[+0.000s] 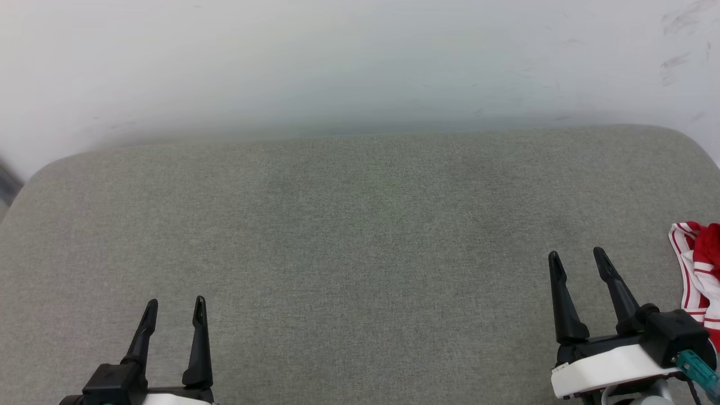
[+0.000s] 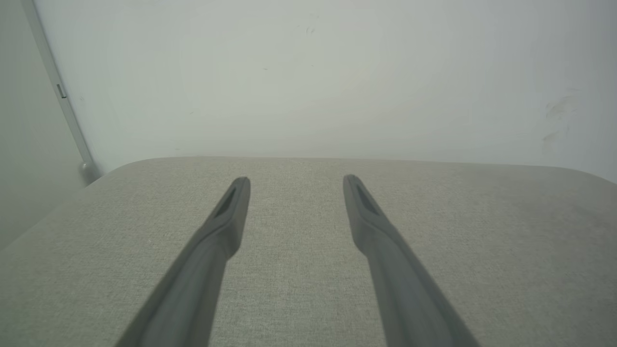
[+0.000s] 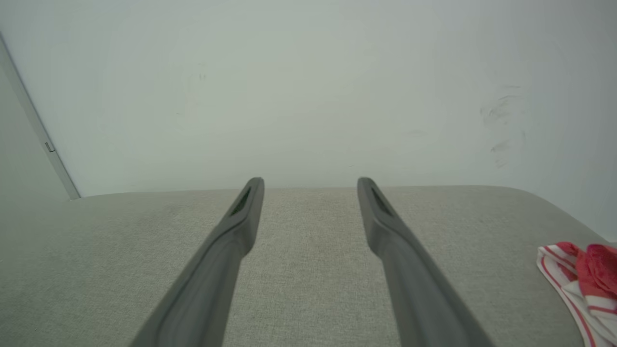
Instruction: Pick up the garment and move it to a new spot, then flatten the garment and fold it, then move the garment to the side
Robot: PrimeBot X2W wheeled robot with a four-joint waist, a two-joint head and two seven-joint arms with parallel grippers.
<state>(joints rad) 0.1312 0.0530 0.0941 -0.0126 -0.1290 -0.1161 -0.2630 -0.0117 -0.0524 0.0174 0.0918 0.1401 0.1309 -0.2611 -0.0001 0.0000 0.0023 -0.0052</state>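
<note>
Our left gripper (image 1: 175, 302) and right gripper (image 1: 576, 253) hung empty, fingers apart, over the cushion's (image 1: 360, 225) near edge, while the garment (image 1: 700, 270) lay bunched at the cushion's right edge, so we judged a sideways reach might snag only trim or shove it off.

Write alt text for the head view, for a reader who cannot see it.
A bunched red-and-white garment lies at the right edge of a grey fabric surface, just right of the open right gripper. The open left gripper sits at the lower left. Both are empty, and a pale wall stands behind.
</note>
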